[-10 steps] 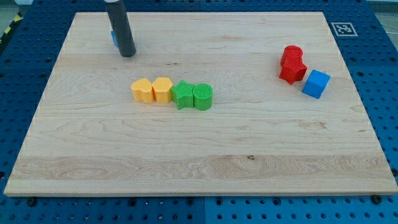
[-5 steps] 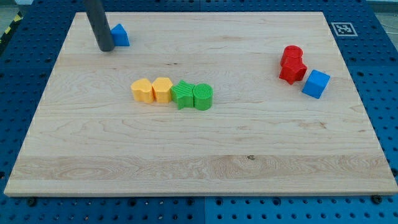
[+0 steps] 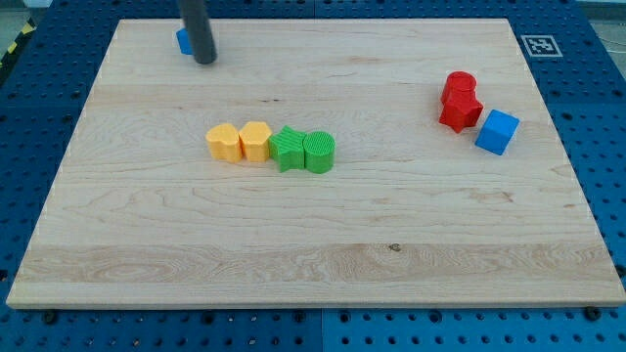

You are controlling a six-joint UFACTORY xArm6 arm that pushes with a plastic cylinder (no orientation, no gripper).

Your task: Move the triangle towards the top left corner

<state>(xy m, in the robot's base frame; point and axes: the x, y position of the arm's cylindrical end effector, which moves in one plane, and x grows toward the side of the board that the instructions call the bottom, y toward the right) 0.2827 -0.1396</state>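
A small blue triangle block (image 3: pixel 183 41) lies near the board's top left corner, mostly hidden behind my rod. My tip (image 3: pixel 204 61) rests on the board just to the right of and slightly below the triangle, touching or nearly touching it. The rod rises from there out of the view's top.
Two yellow blocks (image 3: pixel 224 142) (image 3: pixel 255 140) stand in a row with a green star-like block (image 3: pixel 288 149) and a green cylinder (image 3: pixel 319 153) at the board's middle. A red cylinder (image 3: pixel 458 86), a red block (image 3: pixel 460 110) and a blue cube (image 3: pixel 497 131) sit at the right.
My tip swung from the triangle's right to its left and back to its right. The triangle has shifted a little up and left.
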